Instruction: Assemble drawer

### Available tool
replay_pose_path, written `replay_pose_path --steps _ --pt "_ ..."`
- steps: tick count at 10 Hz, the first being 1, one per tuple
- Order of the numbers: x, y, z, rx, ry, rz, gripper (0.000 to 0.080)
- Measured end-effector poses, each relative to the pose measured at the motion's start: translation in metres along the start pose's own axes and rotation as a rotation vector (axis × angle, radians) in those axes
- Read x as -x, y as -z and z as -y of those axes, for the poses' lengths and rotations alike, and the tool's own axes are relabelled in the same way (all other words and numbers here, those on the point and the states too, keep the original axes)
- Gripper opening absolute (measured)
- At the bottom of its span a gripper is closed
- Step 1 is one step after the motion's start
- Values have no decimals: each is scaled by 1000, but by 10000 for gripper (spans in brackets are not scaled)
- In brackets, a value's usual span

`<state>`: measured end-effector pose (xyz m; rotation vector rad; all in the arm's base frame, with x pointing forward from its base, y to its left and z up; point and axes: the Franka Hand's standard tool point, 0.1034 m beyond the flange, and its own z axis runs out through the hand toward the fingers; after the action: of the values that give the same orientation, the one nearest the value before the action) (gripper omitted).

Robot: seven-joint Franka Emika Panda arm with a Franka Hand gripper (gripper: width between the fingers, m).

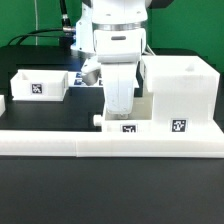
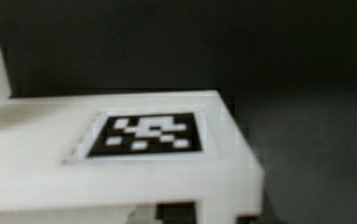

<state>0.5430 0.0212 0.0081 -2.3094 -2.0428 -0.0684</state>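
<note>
My gripper (image 1: 118, 110) hangs low at mid-table, just to the exterior view's left of the large white drawer casing (image 1: 182, 88). It sits on a small white slide-in box (image 1: 126, 124) whose tag faces the camera. In the wrist view this box (image 2: 148, 135) fills the frame close up with its tag on top. Dark fingertips show at either side of a white wall at the gripper (image 2: 203, 216), which looks shut on the box. A second open-top slide-in box (image 1: 40, 85) with a tag stands apart at the exterior view's left.
A long low white L-shaped rail (image 1: 100, 142) runs across the front, right before the held box and the casing. Black cables lie at the back left behind the arm. The table surface is black.
</note>
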Motion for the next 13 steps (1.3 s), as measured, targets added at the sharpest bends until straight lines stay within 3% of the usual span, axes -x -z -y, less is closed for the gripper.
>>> replay_pose_path --steps 2,3,4,5,6,7,8,11,13 --pt "0 0 0 0 1 0 42" --pt "1 0 0 0 2 0 88" --pt "2 4 -2 5 4 1 276" --pt "0 9 -4 9 5 3 413" --pt "1 17 -5 -4 6 11 413" --pt "2 30 -9 -13 6 22 581" --pt "4 38 -11 -18 5 29 628" --pt "24 66 -13 -37 22 54 648" --pt "29 67 -12 -44 24 56 649"
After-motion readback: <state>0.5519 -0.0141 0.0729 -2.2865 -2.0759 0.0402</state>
